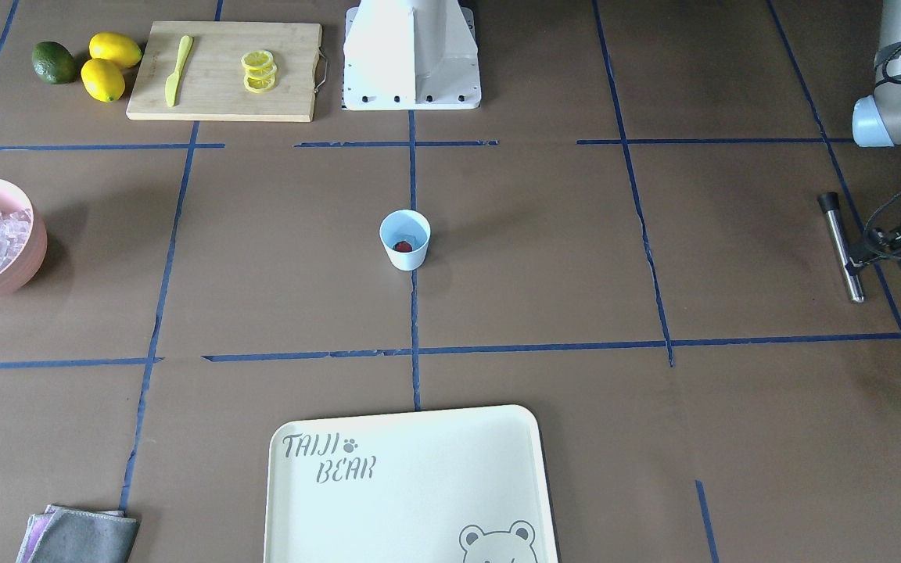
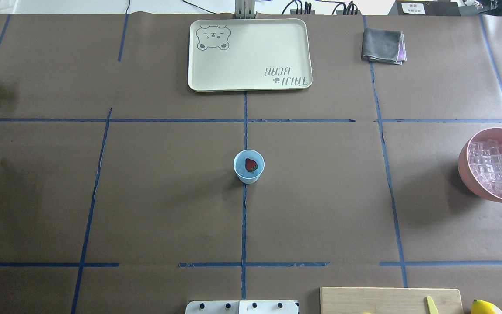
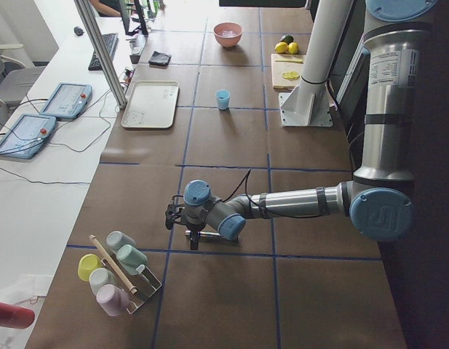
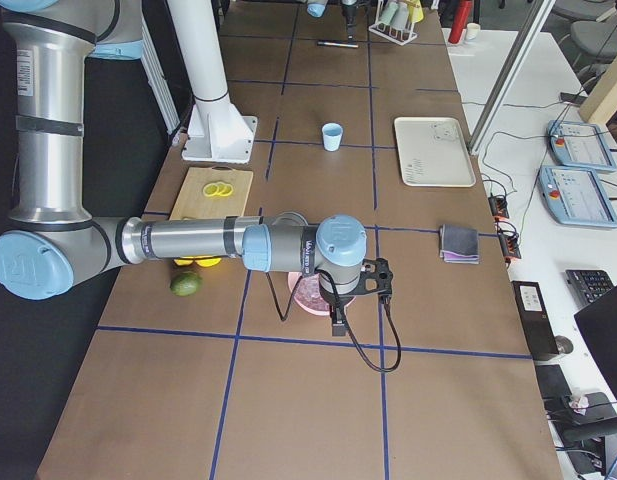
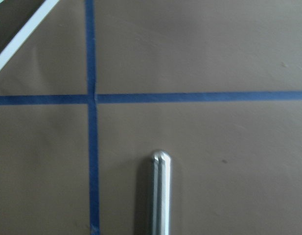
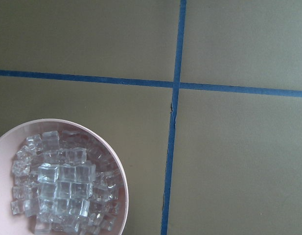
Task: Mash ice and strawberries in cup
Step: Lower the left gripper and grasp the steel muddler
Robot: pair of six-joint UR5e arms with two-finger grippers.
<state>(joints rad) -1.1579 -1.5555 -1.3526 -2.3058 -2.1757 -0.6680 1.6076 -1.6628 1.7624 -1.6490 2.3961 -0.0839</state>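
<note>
The pale blue cup (image 2: 248,166) stands at the table's centre with a red strawberry (image 2: 251,165) inside; I cannot make out ice in the cup. The ice (image 6: 62,186) fills a pink bowl (image 2: 466,168). My right gripper (image 4: 338,318) hangs over that bowl, and it is open. A metal muddler rod (image 1: 841,246) lies on the table. My left gripper (image 1: 861,256) sits low at the rod's side. Its fingers are open. The rod's rounded tip (image 5: 160,191) shows in the left wrist view.
A cream tray (image 1: 411,485) and a folded grey cloth (image 1: 79,536) lie on the operators' side. The cutting board (image 1: 224,70) carries lemon slices and a yellow knife, with lemons and a lime beside it. A rack of cups (image 3: 115,273) stands near the left arm.
</note>
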